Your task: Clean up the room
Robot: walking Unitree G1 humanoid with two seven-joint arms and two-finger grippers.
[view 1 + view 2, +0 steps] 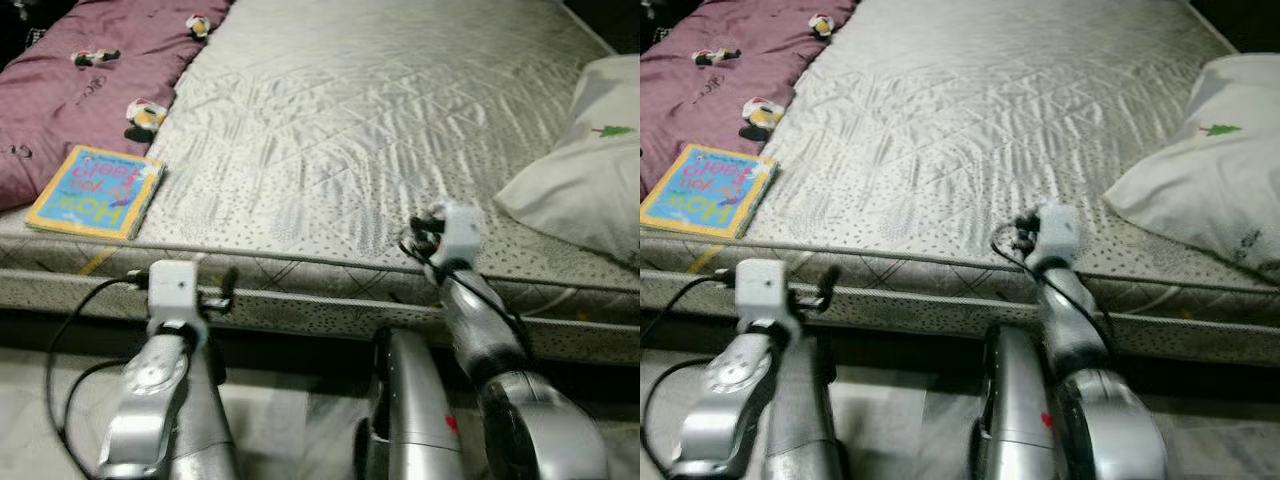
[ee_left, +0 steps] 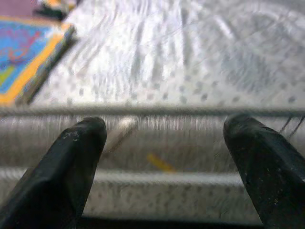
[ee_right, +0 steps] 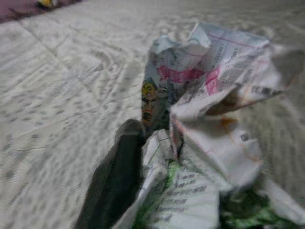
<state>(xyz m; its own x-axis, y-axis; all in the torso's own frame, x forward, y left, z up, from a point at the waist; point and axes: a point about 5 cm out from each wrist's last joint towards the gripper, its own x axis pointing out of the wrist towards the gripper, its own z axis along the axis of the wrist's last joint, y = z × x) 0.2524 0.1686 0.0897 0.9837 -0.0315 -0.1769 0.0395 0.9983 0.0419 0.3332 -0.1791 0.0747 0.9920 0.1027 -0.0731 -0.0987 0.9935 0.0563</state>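
Right wrist view: crumpled paper clamped in right gripper over the bed edge, left gripper spread apart and empty, so best kept squeezed firmly while carried off.

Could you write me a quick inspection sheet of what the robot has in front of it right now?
Surface: bare quilted mattress.
Job's things: crumpled printed paper held in the right pincer over the mattress edge.
Clutter: children's book at the left edge; purple blanket with penguin print behind it; white pillow on the right.
Grippers: left pincer open, empty, facing the mattress side; right pincer shut on the paper.
Cables: black cable looping from the left wrist.
Surroundings: pale floor below the bed.
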